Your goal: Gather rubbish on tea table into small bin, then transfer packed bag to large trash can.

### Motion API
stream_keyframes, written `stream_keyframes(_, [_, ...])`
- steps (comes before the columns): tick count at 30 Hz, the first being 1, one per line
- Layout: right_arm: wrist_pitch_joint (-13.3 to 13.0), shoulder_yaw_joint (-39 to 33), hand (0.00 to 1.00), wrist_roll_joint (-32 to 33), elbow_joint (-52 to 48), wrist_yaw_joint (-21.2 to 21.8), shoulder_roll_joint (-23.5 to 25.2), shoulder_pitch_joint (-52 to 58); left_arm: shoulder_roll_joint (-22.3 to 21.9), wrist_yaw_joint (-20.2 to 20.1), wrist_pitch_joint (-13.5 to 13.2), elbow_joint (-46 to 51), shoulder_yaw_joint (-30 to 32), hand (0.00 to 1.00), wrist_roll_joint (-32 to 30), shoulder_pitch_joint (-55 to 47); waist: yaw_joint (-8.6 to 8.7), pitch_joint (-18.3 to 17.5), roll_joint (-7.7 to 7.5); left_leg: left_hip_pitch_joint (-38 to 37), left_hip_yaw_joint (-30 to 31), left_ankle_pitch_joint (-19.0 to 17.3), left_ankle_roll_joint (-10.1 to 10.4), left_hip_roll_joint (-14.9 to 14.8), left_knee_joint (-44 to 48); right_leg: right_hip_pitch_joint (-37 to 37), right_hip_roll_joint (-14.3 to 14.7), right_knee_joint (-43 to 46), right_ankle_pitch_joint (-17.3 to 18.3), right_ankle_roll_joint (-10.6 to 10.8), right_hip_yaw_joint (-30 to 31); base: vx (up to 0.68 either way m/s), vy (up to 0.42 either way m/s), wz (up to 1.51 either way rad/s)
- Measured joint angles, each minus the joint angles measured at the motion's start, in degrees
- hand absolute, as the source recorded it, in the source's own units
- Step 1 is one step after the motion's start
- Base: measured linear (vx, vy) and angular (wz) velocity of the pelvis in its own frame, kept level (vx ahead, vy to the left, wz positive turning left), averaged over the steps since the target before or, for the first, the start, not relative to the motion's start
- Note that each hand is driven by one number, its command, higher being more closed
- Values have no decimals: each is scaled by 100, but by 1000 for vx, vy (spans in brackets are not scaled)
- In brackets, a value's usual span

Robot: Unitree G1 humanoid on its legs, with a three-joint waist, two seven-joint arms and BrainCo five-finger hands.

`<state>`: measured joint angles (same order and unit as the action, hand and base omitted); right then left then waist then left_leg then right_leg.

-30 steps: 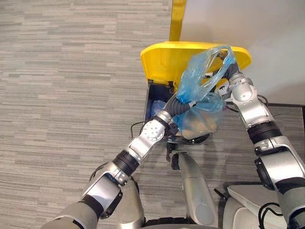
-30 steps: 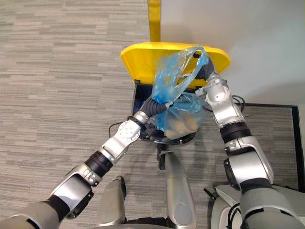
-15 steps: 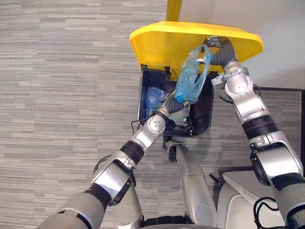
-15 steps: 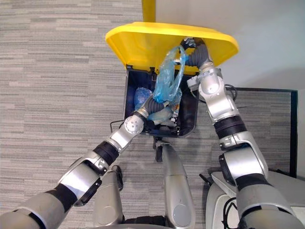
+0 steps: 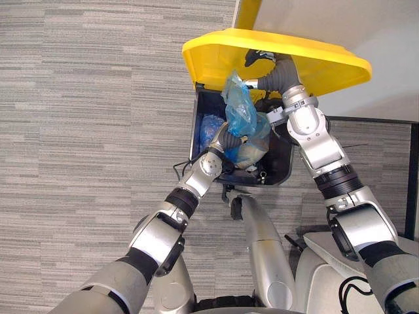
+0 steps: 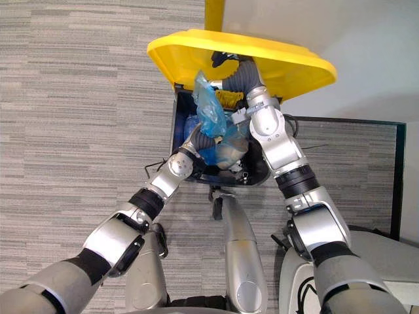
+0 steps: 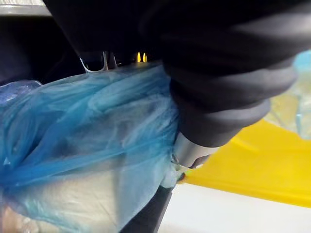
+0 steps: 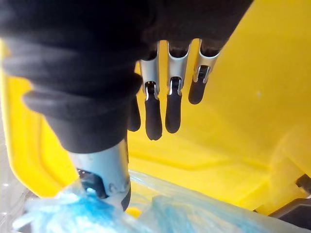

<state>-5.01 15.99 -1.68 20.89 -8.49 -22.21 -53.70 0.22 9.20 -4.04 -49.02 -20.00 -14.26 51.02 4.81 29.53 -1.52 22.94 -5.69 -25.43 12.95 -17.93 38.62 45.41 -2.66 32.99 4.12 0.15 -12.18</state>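
A large trash can with a dark body (image 5: 283, 171) stands with its yellow lid (image 5: 216, 55) raised. My right hand (image 5: 258, 57) is open, its straight fingers (image 8: 170, 92) flat against the lid's underside, propping it up. The packed blue bag (image 5: 241, 111) hangs in the can's mouth, its bulging lower part inside and its crumpled top sticking up. My left hand (image 5: 224, 139) reaches into the can beside the bag. The blue plastic (image 7: 87, 131) presses against that hand's dark cover (image 7: 214, 73).
Another blue bag (image 5: 209, 127) lies deeper in the can at its left side. A yellow post (image 5: 249, 13) rises behind the lid against a white wall (image 5: 366, 26). Grey striped carpet (image 5: 91, 131) spreads to the left. A dark-framed panel (image 5: 411, 176) is at the right.
The bag has come down from in front of the lid into the can's mouth, and my left hand went down with it. My right hand has slid further under the raised lid.
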Motion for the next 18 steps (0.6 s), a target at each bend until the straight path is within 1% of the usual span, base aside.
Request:
stream_keyframes(2, [-24, 0, 0, -9, -2, -11, 47, 101, -27, -4, -1, 0, 6, 0, 1, -5, -4, -2, -4, -3, -27, -4, -9, 6, 24, -18, -22, 1, 1, 2, 4, 0, 0, 0])
stream_keyframes(4, [-37, 18, 0, -11, -1, -10, 91, 205, -32, -9, -4, 1, 15, 0, -1, -22, -37, -24, -43, -29, -72, -14, -27, 20, 28, -20, -22, 2, 2, 5, 42, -2, 9, -4])
stream_keyframes(7, [-36, 67, 0, -80, 57, -4, 128, 349, 16, -39, 16, -150, 4, 0, -1, -169, -40, -88, -153, -65, -106, -24, -46, 35, 28, -33, -19, 1, 15, 25, 77, -1, 12, -4])
stream_keyframes(10, [-36, 73, 0, -136, 147, -3, 126, 386, 65, -49, 16, -184, -98, 0, -2, -305, -34, -103, -179, -112, -91, -31, -59, 45, 29, -94, -23, 1, -2, -1, 81, 2, 7, 1])
stream_keyframes(12, [-38, 86, 0, -294, 312, -3, 125, 385, 83, -48, 15, -250, -170, 0, -7, -316, -39, -110, -189, -177, -86, -37, -72, 55, 22, -164, -25, 1, -3, -3, 93, 1, 11, 2])
stream_keyframes(14, [-45, 195, 0, -607, 584, -6, 72, 374, 159, -49, 9, -356, -226, 0, -49, -327, -37, -167, -264, -182, -86, -39, -78, 92, 20, -168, -37, -4, -9, -6, 114, 0, 0, 0])
stream_keyframes(16, [-41, 344, 0, -879, 800, 0, -16, 373, 241, -51, 5, -400, -299, 0, -57, -347, -39, -185, -294, -192, -81, -41, -81, 100, 22, -186, -37, -12, -15, -7, 116, 0, 0, 0])
stream_keyframes(18, [-20, 456, 0, -1094, 992, 6, -88, 370, 291, -50, -1, -405, -299, 0, -56, -386, -42, -185, -294, -241, -81, -45, -90, 104, 20, -231, -37, -14, -22, -17, 117, 0, 0, 0])
